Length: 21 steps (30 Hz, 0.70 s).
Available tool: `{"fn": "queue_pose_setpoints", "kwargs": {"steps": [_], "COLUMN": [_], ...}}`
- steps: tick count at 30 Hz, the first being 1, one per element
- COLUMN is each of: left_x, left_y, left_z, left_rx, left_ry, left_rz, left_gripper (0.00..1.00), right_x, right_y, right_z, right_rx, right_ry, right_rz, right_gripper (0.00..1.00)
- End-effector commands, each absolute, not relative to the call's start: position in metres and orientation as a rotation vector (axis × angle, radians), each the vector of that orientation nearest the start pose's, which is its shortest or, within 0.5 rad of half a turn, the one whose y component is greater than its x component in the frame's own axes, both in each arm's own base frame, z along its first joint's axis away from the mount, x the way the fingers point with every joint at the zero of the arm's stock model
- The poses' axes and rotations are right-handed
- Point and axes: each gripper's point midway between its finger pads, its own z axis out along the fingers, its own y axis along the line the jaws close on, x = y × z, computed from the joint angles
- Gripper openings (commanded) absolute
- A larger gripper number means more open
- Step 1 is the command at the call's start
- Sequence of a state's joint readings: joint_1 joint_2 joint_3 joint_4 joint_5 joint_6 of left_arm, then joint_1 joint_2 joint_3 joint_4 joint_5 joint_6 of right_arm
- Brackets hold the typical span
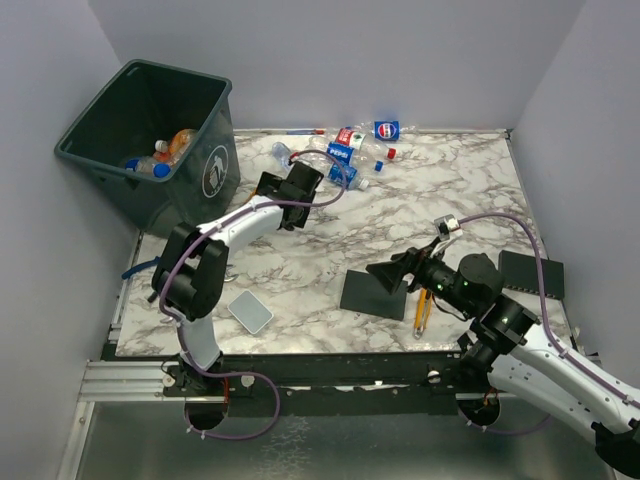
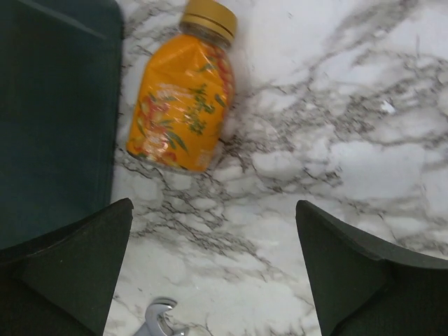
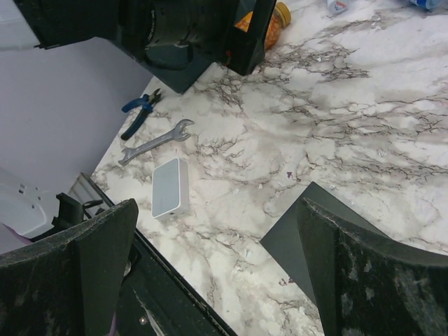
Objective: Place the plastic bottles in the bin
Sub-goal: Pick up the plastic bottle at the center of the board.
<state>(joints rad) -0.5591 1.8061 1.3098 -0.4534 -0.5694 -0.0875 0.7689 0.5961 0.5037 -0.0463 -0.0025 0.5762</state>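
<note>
We're on approach: left claw wide open, empty, short of the orange yellow-capped plastic bottle lying upper-left on the marble counter beside the dark green plastic bin. Next: advance, straddle, pinch. Right claw gapes empty.

White marble-patterned worktop: grey-brown veining. Dark grey-green square plastic bin: white litter-person symbol. Small orange plastic bottle: yellow cap, red-green leaf print. Crushed clear plastic bottles, far edge: blue, red, white labels and caps.
</note>
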Motion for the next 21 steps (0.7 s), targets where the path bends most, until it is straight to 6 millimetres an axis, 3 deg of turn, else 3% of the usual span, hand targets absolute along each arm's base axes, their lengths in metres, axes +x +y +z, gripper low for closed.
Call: {"fn": "queue_pose_setpoints", "kwargs": {"steps": [1, 5, 9, 16, 21], "left_x": [0.440, 0.459, 0.470, 0.469, 0.470], "left_y": [-0.118, -0.101, -0.093, -0.106, -0.112], "left_z": [0.120, 0.114, 0.094, 0.057, 0.036], "left_rx": [0.201, 0.144, 0.147, 0.195, 0.215], "left_ry": [2.278, 2.281, 2.328, 2.412, 2.455], "left_rz": [0.524, 0.547, 0.524, 0.447, 0.413], "left_gripper": [0.99, 0.99, 0.99, 0.99, 0.91], "right_x": [0.196, 0.196, 0.195, 0.195, 0.194], "right_y": [0.218, 0.216, 0.213, 0.208, 0.207], "right_z": [0.234, 0.234, 0.233, 0.232, 0.232], "right_rx": [-0.157, -0.160, -0.162, -0.149, -0.147], "right_ry": [1.787, 1.780, 1.780, 1.772, 1.778], "right_rz": [0.976, 0.970, 0.957, 0.940, 0.942], "right_gripper": [0.98, 0.98, 0.98, 0.98, 0.98]}}
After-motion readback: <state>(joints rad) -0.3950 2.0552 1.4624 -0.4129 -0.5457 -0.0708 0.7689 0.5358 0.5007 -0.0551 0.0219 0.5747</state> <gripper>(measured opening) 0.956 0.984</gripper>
